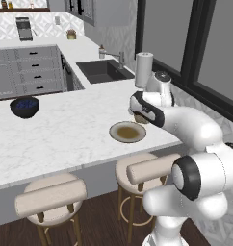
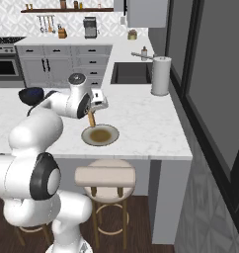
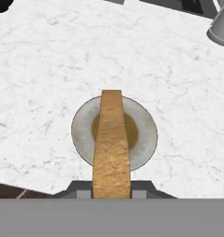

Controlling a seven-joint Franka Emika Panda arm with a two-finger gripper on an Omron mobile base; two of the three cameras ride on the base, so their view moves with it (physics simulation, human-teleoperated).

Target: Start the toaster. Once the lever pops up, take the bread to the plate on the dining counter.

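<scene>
My gripper [image 2: 93,112] is shut on the bread [image 2: 91,119], a golden-tan slice held on edge and hanging down. The bread [image 3: 111,148] hovers directly over the plate [image 3: 81,129], a small round greyish plate with a brown centre. That plate [image 1: 127,132] lies on the white marble dining counter [image 1: 65,134] near its front edge, just in front of the gripper [image 1: 139,116]. In the right base view the slice's lower edge sits a little above the plate [image 2: 99,135]. The toaster is out of view.
A dark blue bowl [image 1: 24,106] sits on the counter to the left. A paper towel roll [image 2: 161,75] stands by the sink [image 2: 131,73] at the back right. Stools [image 1: 51,199] [image 2: 105,177] stand under the counter's overhang.
</scene>
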